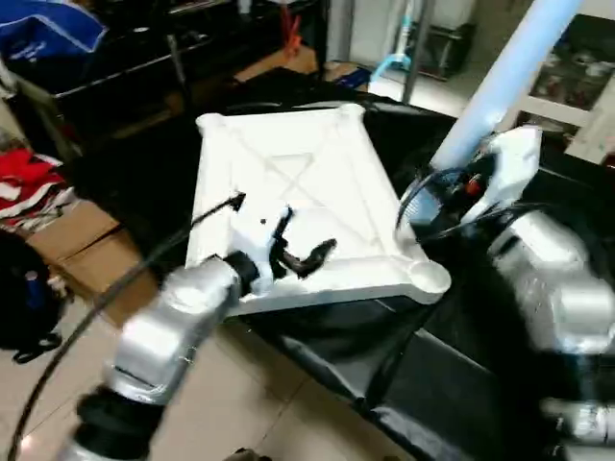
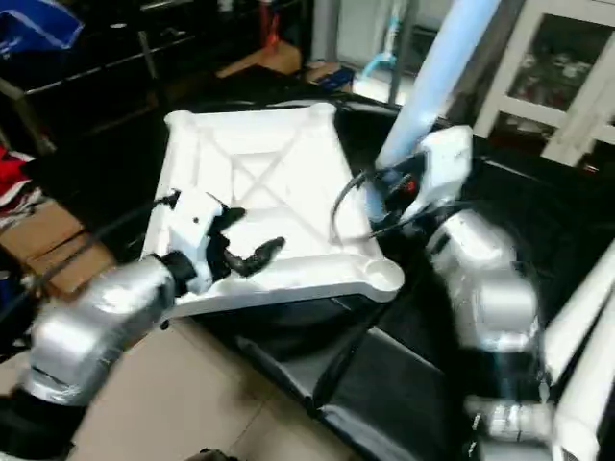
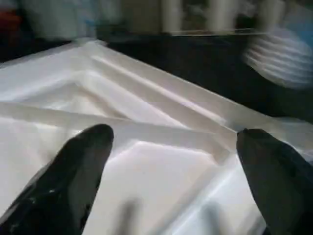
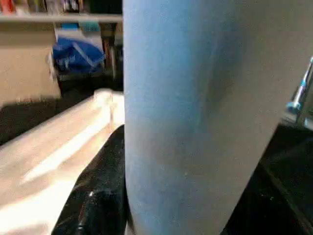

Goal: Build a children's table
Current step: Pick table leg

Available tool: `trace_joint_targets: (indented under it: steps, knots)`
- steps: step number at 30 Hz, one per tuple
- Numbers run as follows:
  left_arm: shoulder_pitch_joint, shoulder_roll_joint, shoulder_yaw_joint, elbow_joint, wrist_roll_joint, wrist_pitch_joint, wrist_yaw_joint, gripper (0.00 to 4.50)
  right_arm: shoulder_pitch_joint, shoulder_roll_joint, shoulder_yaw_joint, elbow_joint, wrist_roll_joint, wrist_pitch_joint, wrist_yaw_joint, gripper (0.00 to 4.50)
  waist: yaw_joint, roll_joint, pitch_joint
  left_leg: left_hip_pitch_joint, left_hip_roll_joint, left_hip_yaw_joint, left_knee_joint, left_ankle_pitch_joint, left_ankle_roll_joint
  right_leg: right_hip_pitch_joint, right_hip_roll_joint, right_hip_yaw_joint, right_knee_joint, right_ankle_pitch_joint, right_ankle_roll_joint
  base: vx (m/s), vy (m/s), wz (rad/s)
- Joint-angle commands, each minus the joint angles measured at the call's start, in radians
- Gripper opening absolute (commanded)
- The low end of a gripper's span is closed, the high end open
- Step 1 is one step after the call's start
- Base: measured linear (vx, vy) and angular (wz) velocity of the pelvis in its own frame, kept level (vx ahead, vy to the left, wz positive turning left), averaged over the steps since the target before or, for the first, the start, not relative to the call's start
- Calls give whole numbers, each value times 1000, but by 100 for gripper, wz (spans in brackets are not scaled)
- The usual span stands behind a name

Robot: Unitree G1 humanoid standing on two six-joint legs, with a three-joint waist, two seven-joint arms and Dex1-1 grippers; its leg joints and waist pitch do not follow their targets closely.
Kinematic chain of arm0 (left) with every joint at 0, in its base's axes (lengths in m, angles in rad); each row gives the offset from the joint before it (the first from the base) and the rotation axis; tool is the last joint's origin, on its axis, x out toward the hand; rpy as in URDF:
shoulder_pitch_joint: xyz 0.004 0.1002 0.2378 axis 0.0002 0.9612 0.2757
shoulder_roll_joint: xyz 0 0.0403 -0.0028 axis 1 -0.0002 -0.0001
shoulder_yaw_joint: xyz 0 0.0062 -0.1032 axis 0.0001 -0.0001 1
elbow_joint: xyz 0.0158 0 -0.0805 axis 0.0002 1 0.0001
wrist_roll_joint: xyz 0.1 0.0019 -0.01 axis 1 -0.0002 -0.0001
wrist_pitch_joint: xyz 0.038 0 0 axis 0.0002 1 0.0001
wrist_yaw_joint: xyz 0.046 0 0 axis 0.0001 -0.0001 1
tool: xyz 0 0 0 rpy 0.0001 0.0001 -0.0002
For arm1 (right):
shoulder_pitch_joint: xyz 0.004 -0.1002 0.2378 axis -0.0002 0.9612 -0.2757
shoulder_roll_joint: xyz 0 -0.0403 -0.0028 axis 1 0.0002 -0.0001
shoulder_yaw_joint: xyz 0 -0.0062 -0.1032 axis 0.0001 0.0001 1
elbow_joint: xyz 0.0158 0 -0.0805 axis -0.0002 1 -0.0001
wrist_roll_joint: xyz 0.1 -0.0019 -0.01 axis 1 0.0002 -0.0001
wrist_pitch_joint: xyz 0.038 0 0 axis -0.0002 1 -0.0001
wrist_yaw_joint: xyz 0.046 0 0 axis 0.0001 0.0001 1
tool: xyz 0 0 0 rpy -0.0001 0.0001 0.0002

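The white tabletop (image 1: pixel 288 192) lay upside down on a black surface (image 1: pixel 452 384), its X-shaped ribs facing up and a round socket (image 1: pixel 426 277) at its near right corner. The near edge of the tabletop reached the edge of the surface, above a tiled floor (image 1: pixel 240 403).

The left pincer (image 1: pixel 300 252) hovered over the near part of the tabletop, its two black fingers (image 3: pixel 73 171) spread wide apart with nothing between them. In the left wrist view the ribbed underside lay just beyond the fingertips.

The right pincer (image 2: pixel 389 192) was closed around a long white leg (image 1: pixel 500 82), gripping it near its lower end. The leg rose at a slant, away and to the right, and stood just beside the right edge of the tabletop, a little behind the near right socket. In the right wrist view one black finger (image 4: pixel 100 191) pressed against the leg's side.

More white legs (image 2: pixel 586 355) showed at the right edge of the right eye view. Cardboard boxes (image 1: pixel 82 245) sat on the floor to the left.
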Motion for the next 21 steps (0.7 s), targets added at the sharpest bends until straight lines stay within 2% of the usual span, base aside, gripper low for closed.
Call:
trace_joint_targets:
  steps: [1, 2, 3, 4, 5, 6, 7, 8, 9, 10, 11, 12, 13, 14, 15, 16, 17, 18, 19, 20, 21]
  knots:
    - [33, -6, 43, -33, 26, -34, 70, 450, 14, -6, 26, -55, -34, -15, -9, 187, -1, -5, -85, 16, 53, -46, -87, -237, -34, 42, -47, 36, -84, -263, -149, 0, 0, 0]
    - [70, -16, 58, -59, 32, -66, 95, 450, 33, 23, 9, -71, -16, 1, -42, 187, -7, 3, -90, 53, 54, -7, -56, -245, -75, 2, -18, 65, -115, -302, -118, 0, 0, 0]
    - [108, -33, 70, -83, 32, -80, 123, 450, 54, 37, 10, -80, -12, -1, -52, 187, -3, -18, -87, 50, 33, 10, -44, -279, -108, -2, -1, 88, -113, -356, -98, 0, 0, 0]
    - [108, -33, 70, -83, 32, -80, 123, 450, 54, 37, 10, -80, -12, -1, -52, 187, 5, -20, -91, 36, 28, 9, -40, -271, -106, 12, -6, 107, -106, -363, -90, 11, -4, -32]
    - [125, -43, 75, -92, 31, -84, 134, 450, 62, 46, 9, -82, -5, 5, -58, 187, 18, -22, -93, 40, 22, 14, -21, -279, -69, 2, -15, 153, -117, -412, -84, 14, 16, -40]
    - [140, -50, 72, -94, 43, -93, 142, 450, 66, 53, 10, -81, -6, 3, -65, 187, 36, -30, -92, 31, 9, 5, 19, -286, -17, 19, -50, 220, -139, -461, -96, 14, 53, -62]
    - [166, -61, 63, -93, 73, -112, 154, 450, 69, 63, 17, -78, -16, -5, -76, 187, 60, -41, -87, -8, -1, -37, 65, -242, 21, 61, -100, 301, -162, -510, -109, -5, 55, -36]
    - [173, -68, 58, -85, 95, -127, 155, 450, 70, 68, 18, -81, -19, -2, -83, 187, 63, -46, -80, -36, -7, -67, 90, -222, 33, 80, -123, 336, -168, -543, -109, 13, 130, -56]
    - [180, -71, 53, -74, 116, -150, 158, 450, 71, 72, 27, -83, -33, -4, -92, 187, 75, -55, -78, -49, -20, -108, 107, -197, 25, 82, -100, 371, -173, -568, -112, 2, 193, -58]
    - [180, -71, 53, -74, 116, -150, 158, 450, 71, 72, 27, -83, -33, -4, -92, 187, 78, -46, -82, -42, -33, -123, 104, -187, 24, 77, -73, 373, -169, -552, -116, 2, 193, -58]
    - [186, -77, 49, -60, 132, -177, 170, 450, 75, 75, 37, -96, -45, 1, -103, 187, 66, -45, -67, -8, -54, -126, 54, -164, 50, 44, 6, 356, -178, -566, -79, -32, 234, -48]
    - [190, -81, 46, -51, 142, -195, 180, 450, 78, 77, 45, -105, -53, 5, -111, 187, 53, -21, -69, 59, -54, -112, -29, -149, 121, -5, 99, 297, -157, -504, -2, -91, 253, -43]
    - [190, -81, 46, -51, 142, -195, 180, 450, 78, 77, 45, -105, -53, 5, -111, 187, -2, -2, -68, 115, -2, -95, -80, -279, 212, -95, 136, 145, -49, -436, 1, -91, 253, -43]
    - [190, -81, 46, -51, 142, -195, 180, 450, 78, 77, 45, -105, -53, 5, -111, 187, -2, -2, -68, 115, -2, -95, -80, -279, 212, -95, 136, 145, -49, -436, 1, -111, 279, -46]
    - [197, -96, 45, -24, 180, -233, 227, 450, 92, 98, 49, -117, -57, 19, -135, 187, -21, 14, -76, 75, 75, -74, -145, -343, 233, -69, 49, -8, 128, -255, -39, -83, 297, -45]
    - [197, -96, 45, -24, 180, -233, 227, 450, 92, 98, 49, -117, -57, 19, -135, 187, -23, 8, -46, 63, 101, -15, -175, -376, 151, -70, 21, -61, 137, -190, -81, -83, 297, -45]
    - [196, -105, 40, -24, 200, -238, 253, 450, 101, 112, 46, -124, -49, 28, -145, 187, -30, -10, -37, 64, 117, -2, -190, -457, 91, -42, 8, -77, 138, -171, -88, -70, 243, -49]
    - [196, -109, 38, -24, 208, -239, 262, 450, 104, 117, 45, -127, -46, 32, -149, 187, -17, -14, -46, 82, 141, 21, -221, -607, -83, 2, -13, -94, 129, -176, -82, -72, 184, -55]
    - [196, -111, 36, -25, 215, -240, 269, 450, 107, 121, 45, -129, -44, 35, -152, 187, -14, -43, -62, 122, 112, 59, -199, -602, -271, -3, -48, -48, 59, -272, -134, -72, 184, -55]
    - [195, -118, 34, -29, 219, -230, 270, 450, 112, 123, 47, -134, -44, 36, -156, 187, 1, -60, -76, 130, 77, 51, -112, -529, -331, -18, -106, 20, -12, -379, -156, -57, 163, -50]
    - [194, -132, 31, -29, 250, -225, 285, 450, 122, 121, 51, -143, -47, 36, -159, 187, 50, -58, -64, 59, 39, -73, 79, -341, -164, 42, -262, 186, -120, -500, -219, 42, 169, -91]
